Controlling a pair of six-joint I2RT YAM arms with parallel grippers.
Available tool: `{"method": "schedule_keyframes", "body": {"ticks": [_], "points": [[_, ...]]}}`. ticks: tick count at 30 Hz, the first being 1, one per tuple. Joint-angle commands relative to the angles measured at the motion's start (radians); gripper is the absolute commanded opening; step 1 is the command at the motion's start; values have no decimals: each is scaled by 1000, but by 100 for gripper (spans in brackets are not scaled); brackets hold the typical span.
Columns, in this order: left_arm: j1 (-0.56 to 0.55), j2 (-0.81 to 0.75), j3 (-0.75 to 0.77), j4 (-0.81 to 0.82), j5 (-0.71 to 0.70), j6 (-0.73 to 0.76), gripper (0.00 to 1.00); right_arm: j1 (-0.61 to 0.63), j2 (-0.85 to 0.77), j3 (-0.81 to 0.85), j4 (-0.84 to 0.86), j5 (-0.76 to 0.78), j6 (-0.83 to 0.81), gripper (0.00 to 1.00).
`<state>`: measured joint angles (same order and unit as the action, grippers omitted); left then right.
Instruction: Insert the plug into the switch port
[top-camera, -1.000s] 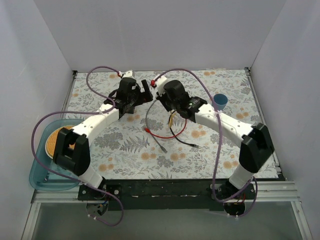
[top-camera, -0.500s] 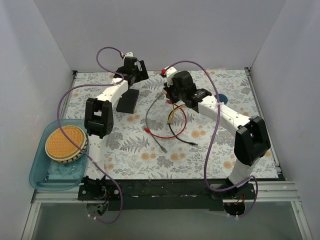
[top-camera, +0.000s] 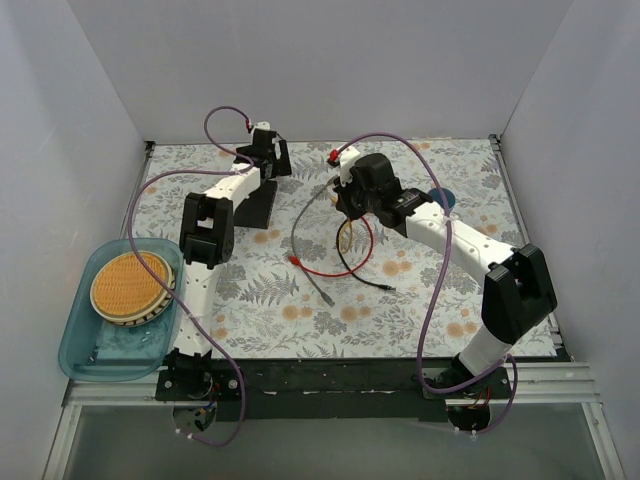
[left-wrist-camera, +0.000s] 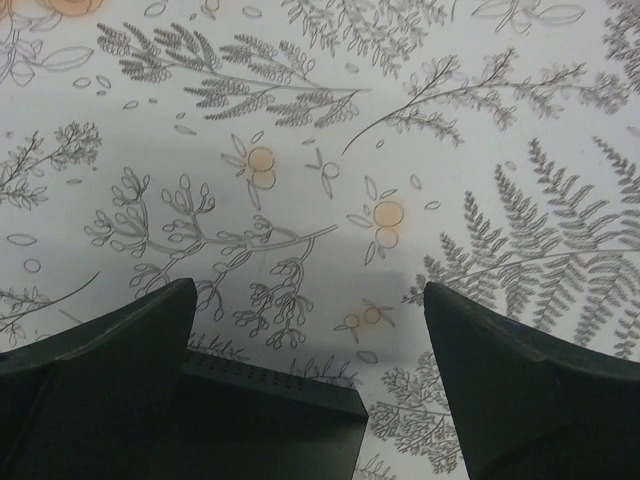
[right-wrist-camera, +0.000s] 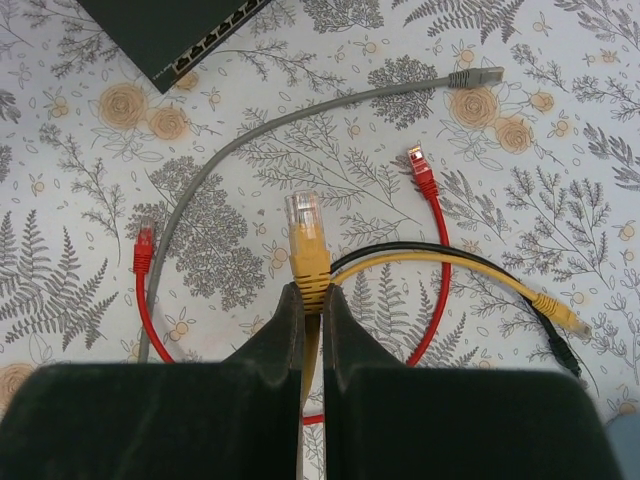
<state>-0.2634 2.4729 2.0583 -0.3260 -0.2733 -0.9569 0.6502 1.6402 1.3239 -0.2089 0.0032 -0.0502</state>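
Note:
The flat black switch box (top-camera: 257, 206) lies at the back left; its port row (right-wrist-camera: 213, 41) faces the cables in the right wrist view. My right gripper (right-wrist-camera: 311, 293) is shut on the boot of a yellow plug (right-wrist-camera: 306, 238), clear tip forward, held above the mat a short way from the box. In the top view this gripper (top-camera: 343, 203) is right of the box. My left gripper (left-wrist-camera: 308, 300) is open and empty just behind the box's far edge (left-wrist-camera: 275, 405); in the top view it (top-camera: 270, 162) hovers behind the box.
Loose cables lie on the floral mat: grey (right-wrist-camera: 475, 77), red (right-wrist-camera: 420, 168), black (right-wrist-camera: 562, 352), and the yellow cable's other end (right-wrist-camera: 562, 314). A blue cup (top-camera: 441, 201) stands behind the right arm. A blue tray (top-camera: 80, 345) with a woven disc (top-camera: 127, 286) sits at the left.
My left arm has stretched out to the back and come down behind the box, which now shows more fully. My right gripper has shifted slightly right and back, still holding the yellow plug.

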Motion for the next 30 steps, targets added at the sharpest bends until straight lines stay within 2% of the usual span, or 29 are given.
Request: {"method": "schedule_keyframes", "body": {"ticks": [1, 8, 20, 24, 30], "points": [[7, -91, -96, -38, -14, 15, 98, 0, -46, -6, 31, -43, 21, 1], [7, -172, -288, -54, 28, -38, 97, 0, -83, -31, 31, -83, 42, 1], [-8, -410, -671, 73, 239, -71, 94, 43, -128, -74, 6, -98, 42, 1], [-39, -482, -740, 122, 308, -72, 94, 57, -148, -80, -9, -86, 42, 1], [-100, -489, -762, 153, 405, -83, 95, 57, -198, -98, -18, -75, 70, 1]]}}
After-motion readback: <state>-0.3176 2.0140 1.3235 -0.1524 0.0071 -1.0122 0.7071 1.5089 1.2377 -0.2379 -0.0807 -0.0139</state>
